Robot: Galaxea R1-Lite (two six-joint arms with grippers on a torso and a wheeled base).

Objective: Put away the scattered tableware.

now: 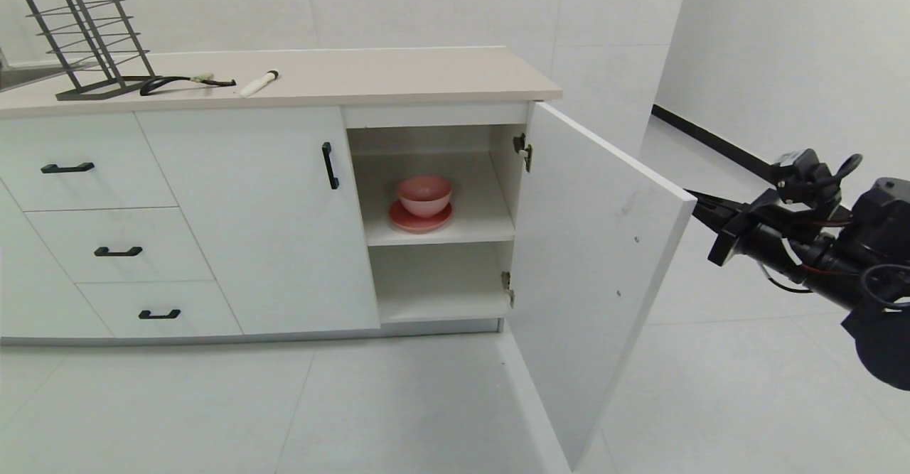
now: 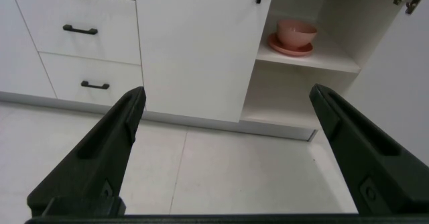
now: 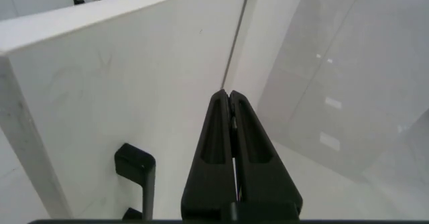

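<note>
Your left gripper point(image 2: 226, 95) hangs with its fingers spread wide and nothing between them, facing the lower front of the cabinet point(image 2: 201, 43). Ahead of it sits the pink bowl point(image 2: 296, 33), resting in the pink plate point(image 2: 290, 48), both on the upper shelf point(image 1: 483, 229) of the open compartment. From the head camera, the cabinet door point(image 1: 597, 261) stands swung out wide.

Your right gripper point(image 3: 228, 96) is round on that door's outer face, fingers pressed tight together and holding nothing. The black door handle point(image 3: 137, 177) sits just beside it, not between the fingers. Whether the tips touch the panel, I can't tell.

Up on the countertop point(image 1: 398, 69), a black wire rack point(image 1: 85, 33) stands at the left end. A black-handled utensil point(image 1: 181, 82) lies next to it, and a white-handled utensil point(image 1: 258, 83) lies just past that, both flat on the surface.
</note>
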